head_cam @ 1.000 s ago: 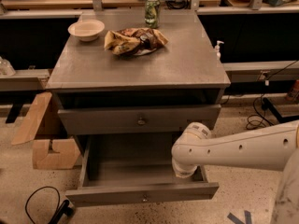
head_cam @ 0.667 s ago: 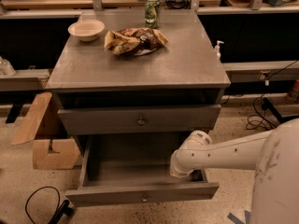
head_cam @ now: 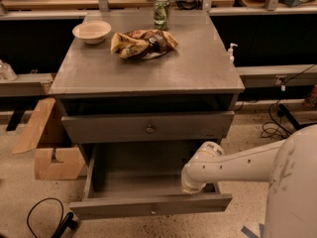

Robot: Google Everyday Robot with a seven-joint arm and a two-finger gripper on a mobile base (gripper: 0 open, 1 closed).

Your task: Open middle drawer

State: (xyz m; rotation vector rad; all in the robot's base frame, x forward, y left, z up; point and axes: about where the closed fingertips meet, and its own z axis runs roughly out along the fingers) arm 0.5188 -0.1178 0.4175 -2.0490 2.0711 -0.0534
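The middle drawer is the grey drawer pulled far out at the cabinet's foot. Its front has a small round knob at centre, and its inside shows bare. Above it a grey drawer with a brass knob stands nearly shut under a dark gap. My white arm comes in from the lower right. My gripper points down inside the open drawer at its right front corner, just behind the front panel. Its tip is hidden by the wrist and the drawer front. Anything beneath the open drawer is hidden.
On the cabinet top stand a white bowl, a crumpled chip bag and a green can. A cardboard box sits on the floor to the left. A black cable lies at front left. My white base fills the lower right.
My arm's end has shifted slightly left and lower inside the open drawer. The drawer itself has stayed pulled out.
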